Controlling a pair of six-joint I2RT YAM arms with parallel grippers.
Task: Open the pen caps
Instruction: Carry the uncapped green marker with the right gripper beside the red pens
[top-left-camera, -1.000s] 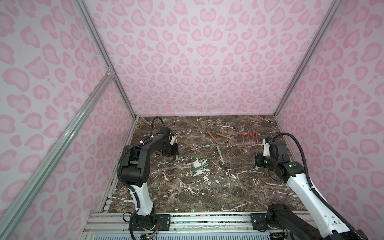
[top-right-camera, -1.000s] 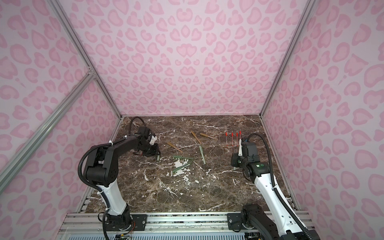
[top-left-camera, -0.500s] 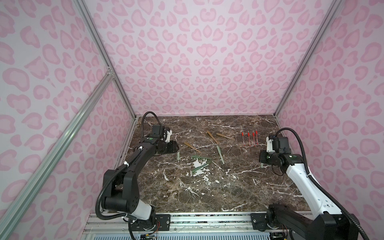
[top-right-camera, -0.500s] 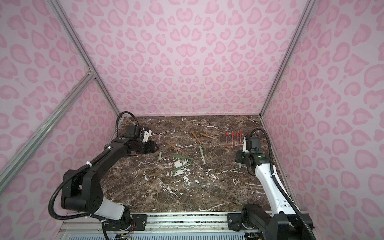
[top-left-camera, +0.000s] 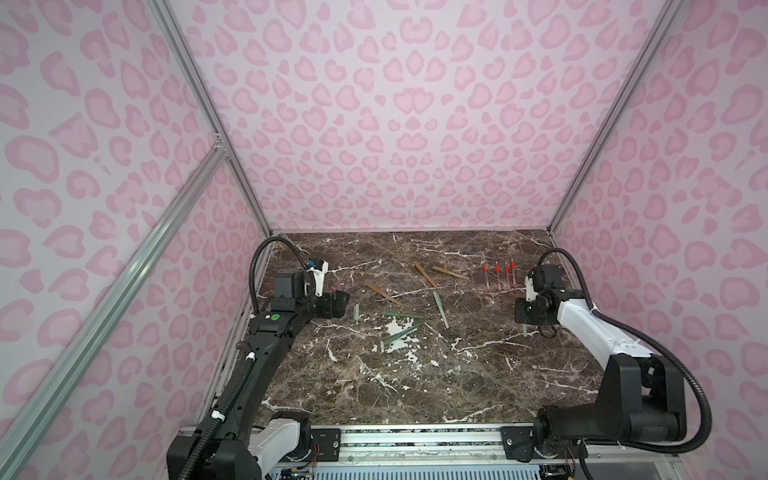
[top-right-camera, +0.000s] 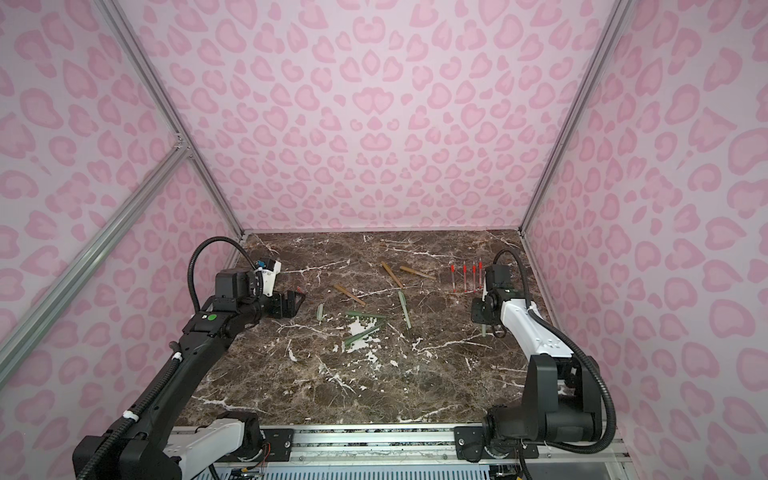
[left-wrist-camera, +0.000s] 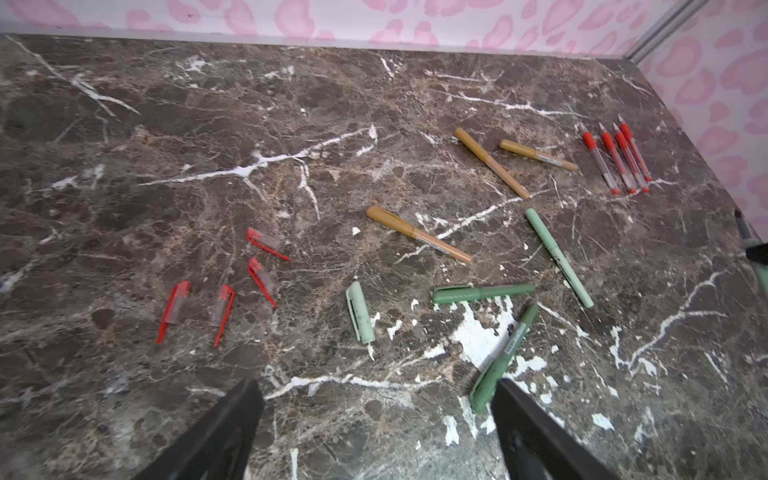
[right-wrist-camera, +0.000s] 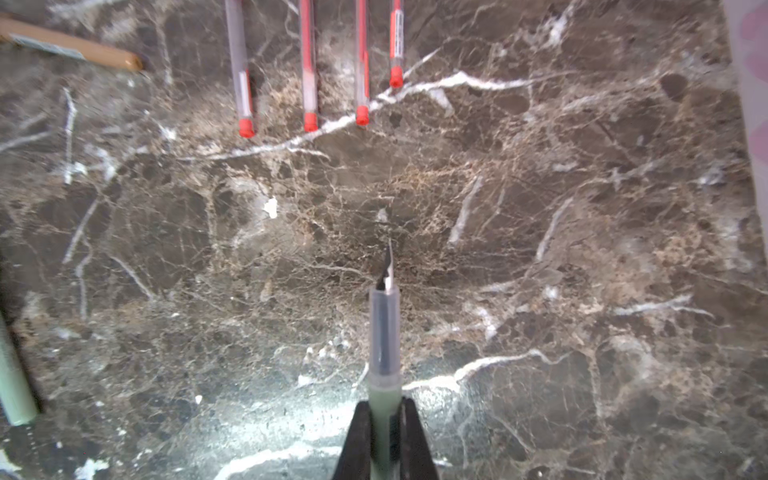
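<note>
Since a second ago the left pincer (top-left-camera: 336, 303) has spread its jaws wide and drawn back, and it now holds nothing. The sage green cap (left-wrist-camera: 360, 311) it let go of lies flat on the marble table (left-wrist-camera: 374, 104) just ahead of its fingertips. Four red caps (left-wrist-camera: 174, 307) are scattered near it on the side toward the left wall. The right pincer (right-wrist-camera: 385, 405) is clamped on the uncapped green pen body (right-wrist-camera: 384, 332), whose bare nib sticks out ahead of the fingertips. A row of four red pen bodies (right-wrist-camera: 309, 83) lies well ahead of it. The step in hand looks like setting this body down. It would go best if the pincer lowered until the barrel lies along the table before the jaws part, so the nib is not jabbed and the pen does not roll. Three tan pens (left-wrist-camera: 415, 232) and the green pens (left-wrist-camera: 482, 293) ahead of the left pincer look still capped. For the next one, one pincer should probably take the cap, the other the barrel, and pull straight along the pen rather than bend it.
</note>
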